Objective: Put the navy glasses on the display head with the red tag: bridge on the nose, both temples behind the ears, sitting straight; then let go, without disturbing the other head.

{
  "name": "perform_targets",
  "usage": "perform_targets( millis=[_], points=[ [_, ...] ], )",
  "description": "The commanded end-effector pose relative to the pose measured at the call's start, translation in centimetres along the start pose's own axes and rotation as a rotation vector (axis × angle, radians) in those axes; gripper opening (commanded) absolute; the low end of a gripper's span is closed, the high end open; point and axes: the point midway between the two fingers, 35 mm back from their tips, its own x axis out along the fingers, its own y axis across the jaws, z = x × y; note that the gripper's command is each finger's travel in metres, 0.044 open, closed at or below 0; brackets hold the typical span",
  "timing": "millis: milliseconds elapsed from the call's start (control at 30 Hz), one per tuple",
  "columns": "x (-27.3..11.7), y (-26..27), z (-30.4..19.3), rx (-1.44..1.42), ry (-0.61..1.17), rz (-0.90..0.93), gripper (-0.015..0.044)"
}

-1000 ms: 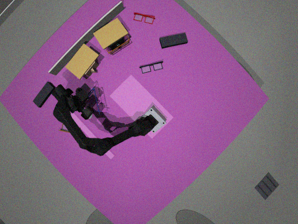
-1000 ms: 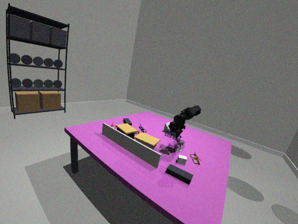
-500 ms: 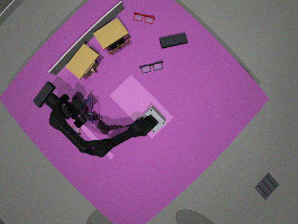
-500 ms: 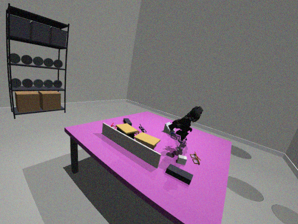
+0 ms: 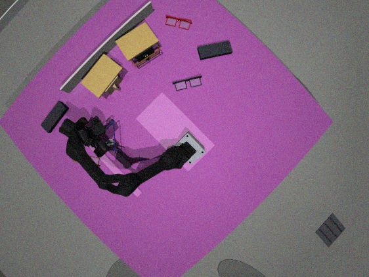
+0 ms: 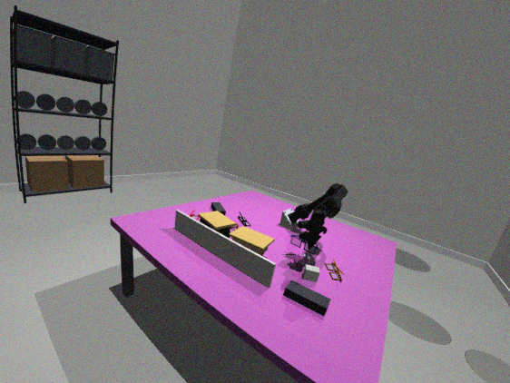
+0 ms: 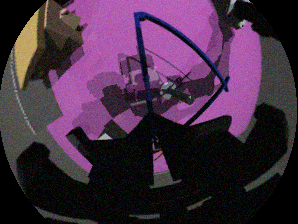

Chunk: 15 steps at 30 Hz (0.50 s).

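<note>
Clenched on the navy glasses (image 5: 114,135) (image 7: 143,62), raised at nine o'clock from the arm's base plate (image 5: 199,146). Best carried high and level towards the heads, then squared slowly, temples leading, before any lowering.

From my overhead view, I have the thin navy glasses (image 5: 114,134) (image 6: 296,240) (image 7: 143,55) gripped in the claw (image 5: 102,148) (image 6: 312,245) (image 7: 150,116), raised above the table (image 5: 213,210) (image 6: 354,318) (image 7: 175,25), tilted and well apart from both heads. The tan-brown head (image 5: 113,86) (image 7: 62,22) stands upright on the far left; the dark head (image 5: 146,54) stands farther back, to its right, an orange-brown frame at its front. I cannot tell which carries the red tag.
</note>
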Motion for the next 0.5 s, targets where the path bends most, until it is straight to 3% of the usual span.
perform_targets(
  millis=[0,467],
  points=[
    [1.53,-0.29,0.11,0.007,-0.003,-0.005,0.0000],
    [1.60,0.13,0.70,0.007,-0.003,-0.005,0.0000]
  ],
)
